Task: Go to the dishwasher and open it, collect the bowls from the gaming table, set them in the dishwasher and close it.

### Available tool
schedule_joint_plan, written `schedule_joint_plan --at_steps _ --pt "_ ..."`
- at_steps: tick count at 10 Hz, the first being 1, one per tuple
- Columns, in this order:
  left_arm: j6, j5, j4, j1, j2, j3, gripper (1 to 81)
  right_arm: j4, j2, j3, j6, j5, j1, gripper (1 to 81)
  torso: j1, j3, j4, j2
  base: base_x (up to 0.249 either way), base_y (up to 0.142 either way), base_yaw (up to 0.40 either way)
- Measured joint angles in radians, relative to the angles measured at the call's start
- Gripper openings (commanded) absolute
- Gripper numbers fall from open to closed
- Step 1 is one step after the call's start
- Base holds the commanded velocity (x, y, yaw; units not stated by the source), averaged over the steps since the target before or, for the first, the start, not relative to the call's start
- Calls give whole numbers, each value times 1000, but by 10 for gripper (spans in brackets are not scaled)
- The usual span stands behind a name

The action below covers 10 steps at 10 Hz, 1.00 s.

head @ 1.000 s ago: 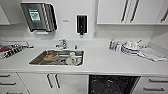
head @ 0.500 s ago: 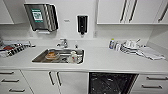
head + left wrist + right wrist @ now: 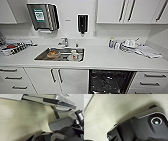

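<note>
Dishwasher (image 3: 110, 81) gapes open and sits nearer than before; jaws' state cannot be told.

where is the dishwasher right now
In the head view the dishwasher sits under the white counter, low and right of centre, showing a dark open cavity. It lies below and right of the sink, between white cabinet doors and drawers.

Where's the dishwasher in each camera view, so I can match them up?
Head: the dishwasher is the dark opening under the counter, right of the sink.
Left wrist: a flat steel panel above the floor, perhaps its lowered door; I cannot tell.
Right wrist: pale floor beside the robot's dark body.
Shared landmark: the pale floor, in both wrist views.
</note>
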Motion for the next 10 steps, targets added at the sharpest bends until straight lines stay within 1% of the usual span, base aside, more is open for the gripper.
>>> schedule_joint_plan --at_steps 2,3,4,5,7,10 --pt "3 4 2 24 17 -31 811 -2 -36 4 -26 30 52 811 -1 0 0 0 0 0 0" --pt "8 -1 3 24 29 -51 811 -3 -60 26 -74 53 77 811 -1 0 0 0 0 0 0" --pt "9 -5 4 29 43 -71 811 -4 -65 39 -119 58 64 811 0 0 0 0 0 0 0" --pt "11 -4 4 50 61 -98 811 -6 -66 44 -173 60 31 811 0 0 0 0 0 0 0" --pt "12 -7 4 96 107 -195 811 -6 -72 35 -270 74 -2 811 0 0 0 0 0 0 0" --pt "19 -64 4 178 182 -385 811 -5 -44 -55 -338 117 -39 811 0 0 0 0 0 0 0"
